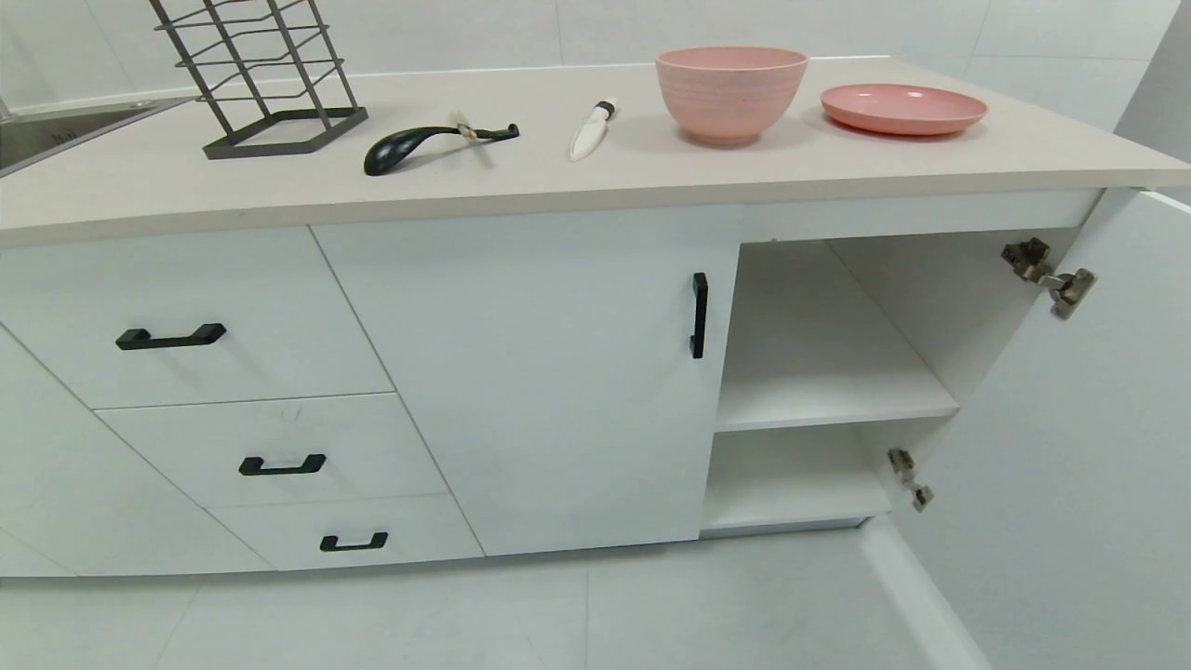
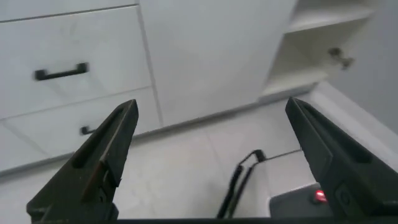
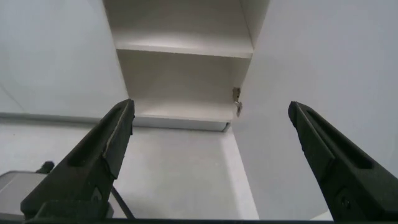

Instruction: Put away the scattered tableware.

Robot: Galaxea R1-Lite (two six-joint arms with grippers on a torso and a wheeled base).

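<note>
**Head view.** Four pieces of tableware lie on the pale, matte counter, none touching another.
- One pink bowl, round and deep with faint ridges round its wall, stands upright.
- One shallow pink plate lies just beside the bowl, toward the right end.
- One small white knife, slim and tapered, lies left of the bowl.
- One glossy black spoon with a curved handle lies farther left. A small pale item rests across its handle; what it is I cannot tell.

One black wire rack stands behind the spoon. A steel sink is set in at the counter's left end.

Below the counter are three smooth white drawers, each with one black bar handle. Next to them is one shut door with an upright black handle. At the right the cupboard stands open, and one flat shelf splits it into two compartments. Its swung-out door carries two metal hinges.

**Left wrist view.** The left gripper hangs high over the pale tiled floor. Its two dark, wedge-shaped fingers are spread wide with nothing between them. Two drawers with their handles show beyond it.

**Right wrist view.** The right gripper hangs in front of the open cupboard, facing the shelf and the lower compartment. Its two fingers are likewise spread wide and hold nothing.
</note>
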